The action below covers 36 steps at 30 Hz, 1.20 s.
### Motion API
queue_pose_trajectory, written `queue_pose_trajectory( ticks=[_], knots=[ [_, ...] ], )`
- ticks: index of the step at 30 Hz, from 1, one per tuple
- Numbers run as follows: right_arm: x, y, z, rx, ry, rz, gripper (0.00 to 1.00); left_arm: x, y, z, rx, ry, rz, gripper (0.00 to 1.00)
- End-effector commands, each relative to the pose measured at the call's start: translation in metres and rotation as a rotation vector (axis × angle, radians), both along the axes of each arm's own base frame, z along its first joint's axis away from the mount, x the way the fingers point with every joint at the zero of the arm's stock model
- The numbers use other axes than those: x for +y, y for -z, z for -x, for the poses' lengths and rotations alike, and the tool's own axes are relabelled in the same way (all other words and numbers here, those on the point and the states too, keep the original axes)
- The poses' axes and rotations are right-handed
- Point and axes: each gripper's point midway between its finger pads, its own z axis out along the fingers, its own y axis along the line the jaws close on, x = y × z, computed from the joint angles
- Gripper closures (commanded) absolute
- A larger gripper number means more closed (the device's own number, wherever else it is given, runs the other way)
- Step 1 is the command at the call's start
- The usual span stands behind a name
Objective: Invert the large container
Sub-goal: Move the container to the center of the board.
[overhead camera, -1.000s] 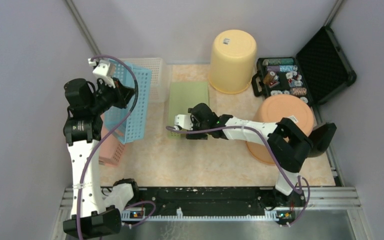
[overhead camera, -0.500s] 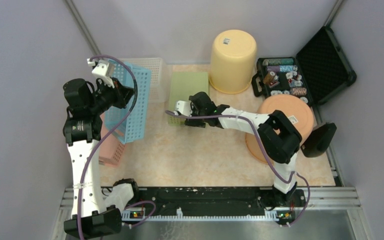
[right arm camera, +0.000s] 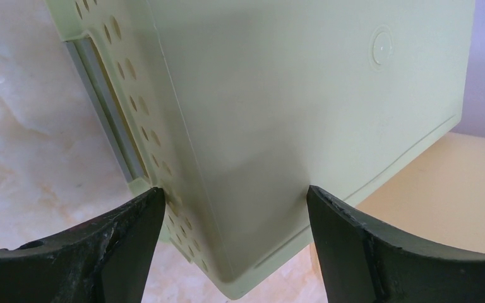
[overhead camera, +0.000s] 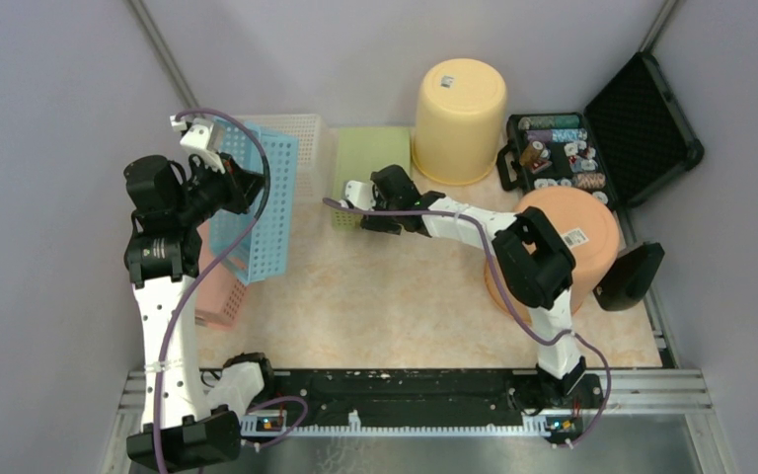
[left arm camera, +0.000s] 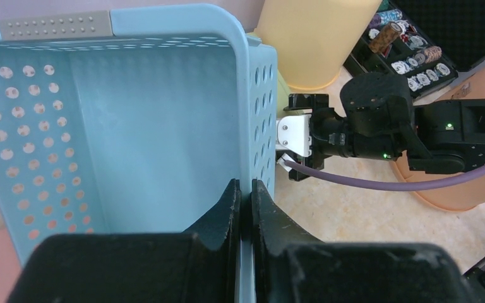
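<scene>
A large light-blue perforated basket stands tipped up on its side at the left, its open side facing my left arm. My left gripper is shut on its side wall; the left wrist view shows both fingers pinching that blue wall. My right gripper is open. It straddles a near corner of a pale-green basket that lies bottom-up by the back wall. In the right wrist view the green basket fills the gap between the spread jaws.
A white basket stands behind the blue one and a pink basket lies under it. A yellow bucket and an orange bucket stand bottom-up. An open black case of poker chips is at the back right.
My right arm has reached farther toward the back wall, and the green basket has slid back with it. The left arm and the blue basket have stayed put.
</scene>
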Motion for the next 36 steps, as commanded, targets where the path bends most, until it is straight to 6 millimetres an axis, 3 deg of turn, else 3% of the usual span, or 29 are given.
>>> queue_pose_trajectory(
  ticks=[1,16,19,24,29,36],
  knots=[
    [0.006,-0.022,-0.022,-0.061,0.037,-0.033,0.17,-0.002,-0.026,0.002,-0.119,0.019,-0.016,1.0],
    [0.0,-0.036,-0.049,-0.158,0.143,-0.011,0.15,-0.002,-0.026,0.001,-0.115,0.024,-0.006,1.0],
    [0.003,-0.039,-0.046,-0.137,0.121,-0.023,0.15,-0.002,-0.026,0.002,-0.117,0.026,-0.005,1.0],
    [0.016,-0.063,-0.01,-0.012,0.007,-0.128,0.13,-0.004,-0.026,0.003,-0.116,0.037,-0.003,1.0],
    [0.021,-0.113,0.047,0.111,-0.135,-0.276,0.11,-0.012,-0.026,0.005,-0.115,0.093,0.015,1.0],
    [0.002,-0.17,0.109,0.107,-0.28,-0.408,0.09,-0.037,-0.022,0.017,-0.082,0.279,0.094,1.0]
  ],
)
